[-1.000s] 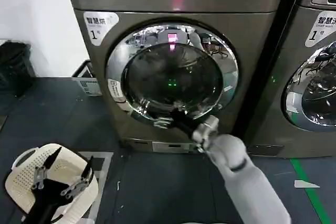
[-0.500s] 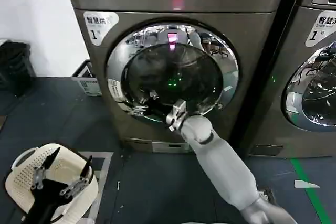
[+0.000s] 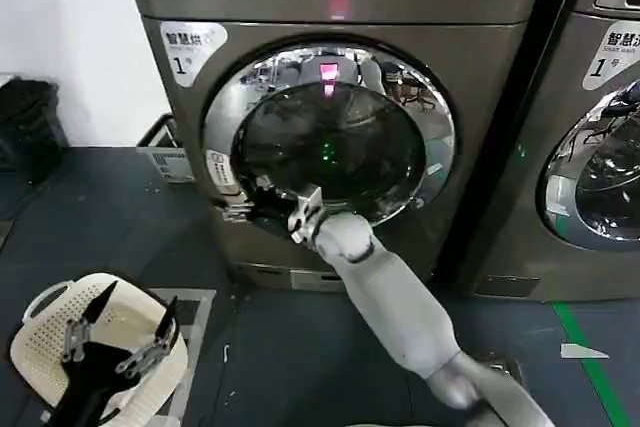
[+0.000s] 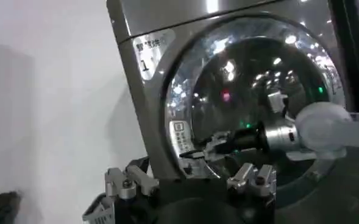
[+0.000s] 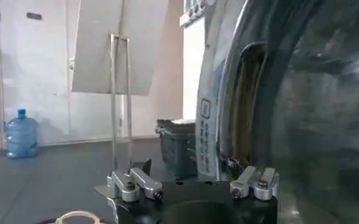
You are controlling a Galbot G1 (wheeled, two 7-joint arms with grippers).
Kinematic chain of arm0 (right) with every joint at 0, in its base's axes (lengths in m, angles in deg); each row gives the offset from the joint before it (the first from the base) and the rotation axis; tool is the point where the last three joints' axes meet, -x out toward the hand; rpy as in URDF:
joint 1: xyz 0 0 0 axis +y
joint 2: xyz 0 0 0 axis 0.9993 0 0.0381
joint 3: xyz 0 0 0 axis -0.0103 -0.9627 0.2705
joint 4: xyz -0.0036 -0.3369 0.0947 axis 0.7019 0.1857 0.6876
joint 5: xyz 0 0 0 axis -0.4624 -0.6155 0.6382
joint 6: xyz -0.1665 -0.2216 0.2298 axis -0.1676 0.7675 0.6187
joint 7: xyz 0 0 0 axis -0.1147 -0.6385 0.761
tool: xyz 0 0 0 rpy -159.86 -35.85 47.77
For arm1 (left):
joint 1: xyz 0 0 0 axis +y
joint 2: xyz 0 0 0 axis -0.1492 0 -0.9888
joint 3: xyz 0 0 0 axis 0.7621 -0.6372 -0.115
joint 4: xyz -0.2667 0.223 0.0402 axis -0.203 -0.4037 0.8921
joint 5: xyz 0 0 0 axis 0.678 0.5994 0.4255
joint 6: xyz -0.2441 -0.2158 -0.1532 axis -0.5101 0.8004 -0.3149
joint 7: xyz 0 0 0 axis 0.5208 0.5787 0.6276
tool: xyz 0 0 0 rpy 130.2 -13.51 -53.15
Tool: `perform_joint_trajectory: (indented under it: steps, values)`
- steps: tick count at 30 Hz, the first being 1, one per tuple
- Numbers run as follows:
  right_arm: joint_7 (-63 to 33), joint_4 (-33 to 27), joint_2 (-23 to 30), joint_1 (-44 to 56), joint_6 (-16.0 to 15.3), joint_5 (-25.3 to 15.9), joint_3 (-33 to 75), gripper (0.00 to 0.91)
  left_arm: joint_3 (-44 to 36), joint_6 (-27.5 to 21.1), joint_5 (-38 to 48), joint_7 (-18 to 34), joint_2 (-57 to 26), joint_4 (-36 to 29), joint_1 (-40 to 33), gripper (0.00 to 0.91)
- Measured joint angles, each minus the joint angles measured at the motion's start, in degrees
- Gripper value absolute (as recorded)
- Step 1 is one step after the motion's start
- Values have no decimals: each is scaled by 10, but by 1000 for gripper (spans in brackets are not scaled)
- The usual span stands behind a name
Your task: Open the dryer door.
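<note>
Head view: dryer door (image 3: 330,142) fills the front of the grey machine (image 3: 480,77), its chrome ring around dark glass lying flush against the panel, apparently closed. The right end effector (image 3: 243,202) reaches to the lower left part of the ring, beside a small white label (image 3: 218,168), its two fingers spread apart at the door's edge; whether they touch the ring cannot be told. The grey right arm (image 3: 400,307) runs up from the lower right. The left end effector (image 3: 118,332) waits low on the left above a cream laundry basket (image 3: 40,347) on the dark floor (image 3: 280,357), its black-tipped fingers spread wide with nothing between them. A second machine (image 3: 600,127) with a similar chrome door stands at the right edge.

Left wrist view: the dryer door (image 4: 252,103) shows from the front, and the right end effector (image 4: 197,152) points at the ring's edge near the white label (image 4: 180,135), fingers apart. The left end effector's own metal finger bases (image 4: 130,185) sit in the foreground.

Right wrist view: the dryer door (image 5: 301,109) looms close, its ring edge curving past a dark recess (image 5: 246,103) at the rim. The right end effector's finger bases (image 5: 136,185) are in front. A water bottle (image 5: 21,131) stands on the floor far behind.
</note>
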Motion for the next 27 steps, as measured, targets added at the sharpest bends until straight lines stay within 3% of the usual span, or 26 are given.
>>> perform_joint_trajectory:
  steps: [3,7,13,17,27]
  values:
    - [8,10,-3,5,-10,4,-2,907,4,-17,9,-12,-1,-3,-7,907]
    - [31,28,-10,14,-12,-25,-11,907,14,-32,39,-25,-8,-2,-22,907]
    - [85,52,-33,23,-12,-18,-17,907,39,-103,94,12,-48,30,-62,907]
    - [127,68,-48,31,-12,7,-12,907,60,-123,142,5,-99,76,-111,907]
    - [249,120,-78,68,-19,5,36,907,102,-128,222,-47,-218,186,-208,907]
